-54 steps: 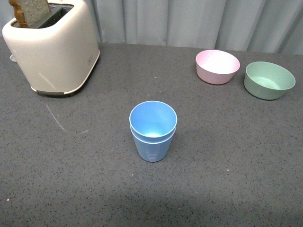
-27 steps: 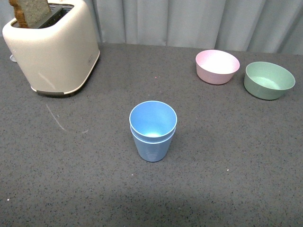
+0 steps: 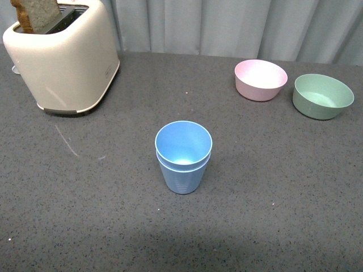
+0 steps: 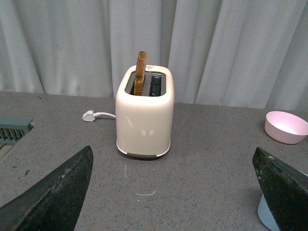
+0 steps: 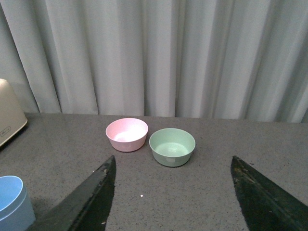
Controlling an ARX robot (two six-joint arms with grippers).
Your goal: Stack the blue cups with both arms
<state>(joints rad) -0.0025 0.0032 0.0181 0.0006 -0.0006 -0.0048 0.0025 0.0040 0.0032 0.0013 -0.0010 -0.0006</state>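
Note:
The two blue cups (image 3: pixel 183 157) stand upright in the middle of the grey table, one nested inside the other. No arm shows in the front view. In the left wrist view my left gripper (image 4: pixel 175 192) is open and empty, and a bit of the cups (image 4: pixel 266 215) shows beside one finger (image 4: pixel 284 187). In the right wrist view my right gripper (image 5: pixel 175 197) is open and empty, and the cups (image 5: pixel 13 204) show at the edge, apart from its fingers (image 5: pixel 94 202).
A cream toaster (image 3: pixel 62 54) with a slice of bread (image 3: pixel 35 14) stands at the back left; it also shows in the left wrist view (image 4: pixel 144 113). A pink bowl (image 3: pixel 260 79) and a green bowl (image 3: pixel 322 96) sit at the back right. Grey curtains hang behind the table.

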